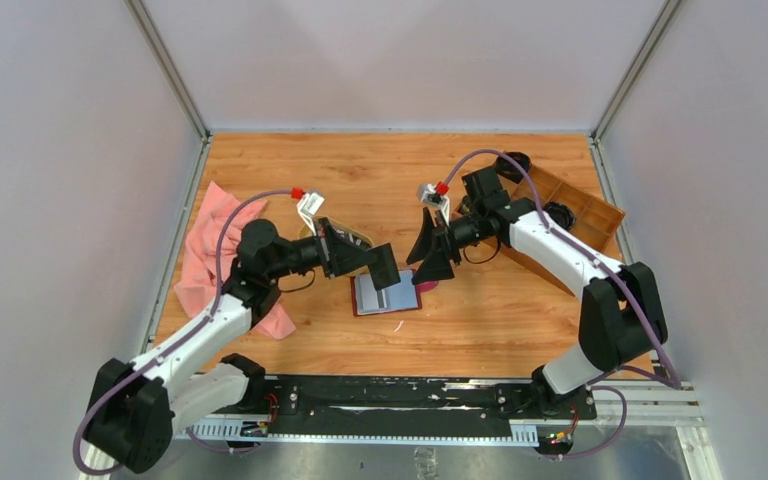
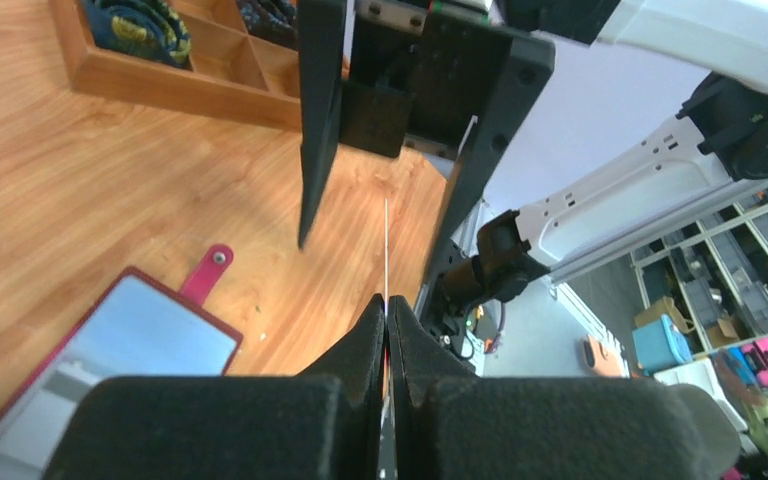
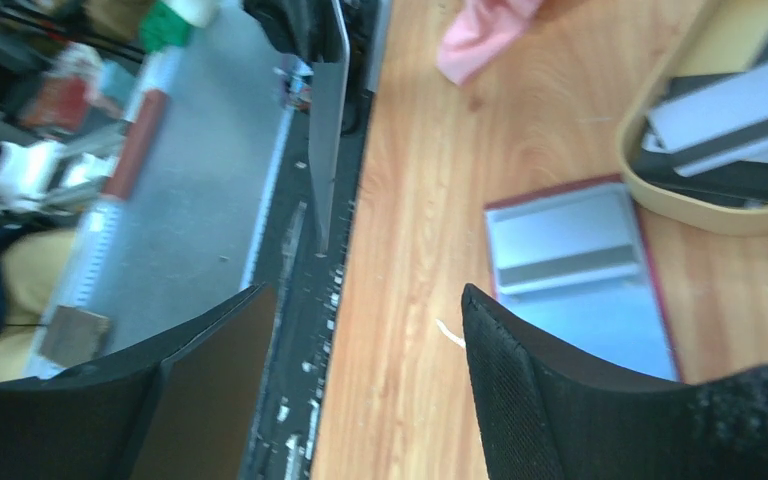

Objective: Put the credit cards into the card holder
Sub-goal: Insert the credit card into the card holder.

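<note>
Farthest left, a pink cloth lies crumpled on the table beside the left arm. Just right of it, partly under that arm, sits an oval tan dish holding several credit cards, pale grey and black, stacked loosely.

At mid-table the left gripper hangs above the wood, its jaws pressed fully together on one thin card held out level, so the left wrist view sees it as a bare line. Below and slightly right of it the card holder lies flat and opened out, grey pockets facing up, its red snap tab sticking out toward the right arm.

Facing the held card, the right gripper has its jaws spread wide, gripping nothing; the card's free end is just short of the two fingertips, touching neither as far as can be seen.

Farthest right, a brown wooden tray rests by the back corner.
</note>
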`<state>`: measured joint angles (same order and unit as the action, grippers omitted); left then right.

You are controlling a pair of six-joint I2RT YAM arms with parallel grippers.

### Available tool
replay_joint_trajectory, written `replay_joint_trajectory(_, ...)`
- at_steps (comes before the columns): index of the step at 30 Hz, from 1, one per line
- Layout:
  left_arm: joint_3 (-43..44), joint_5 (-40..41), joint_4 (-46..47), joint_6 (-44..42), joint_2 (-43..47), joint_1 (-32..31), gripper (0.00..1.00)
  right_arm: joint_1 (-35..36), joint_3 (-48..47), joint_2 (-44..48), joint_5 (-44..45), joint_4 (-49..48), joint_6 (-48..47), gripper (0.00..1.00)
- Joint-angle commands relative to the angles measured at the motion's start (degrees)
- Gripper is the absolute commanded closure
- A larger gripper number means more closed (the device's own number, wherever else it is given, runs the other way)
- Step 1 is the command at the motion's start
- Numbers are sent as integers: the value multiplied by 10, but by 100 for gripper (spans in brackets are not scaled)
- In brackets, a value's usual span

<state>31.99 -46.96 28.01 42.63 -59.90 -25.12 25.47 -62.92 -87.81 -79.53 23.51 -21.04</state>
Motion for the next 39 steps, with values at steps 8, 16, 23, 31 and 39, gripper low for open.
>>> replay_joint_trajectory(8,-215,170,-6,82,223,4,100,-13,-21,34,225,102,-129,31)
replay_joint_trajectory(16,-291,267,-5,102,243,-6,100,-13,-28,-18,242,97,-107,36)
replay_joint_trajectory(23,-315,347,34,121,216,-25,100,-12,-32,-38,248,97,-102,37)
replay_joint_trajectory(31,-352,374,63,157,183,-26,100,-12,-32,-40,247,98,-100,37)
replay_joint_trajectory(39,-344,370,67,192,107,-26,100,-12,-33,-38,246,98,-102,37)
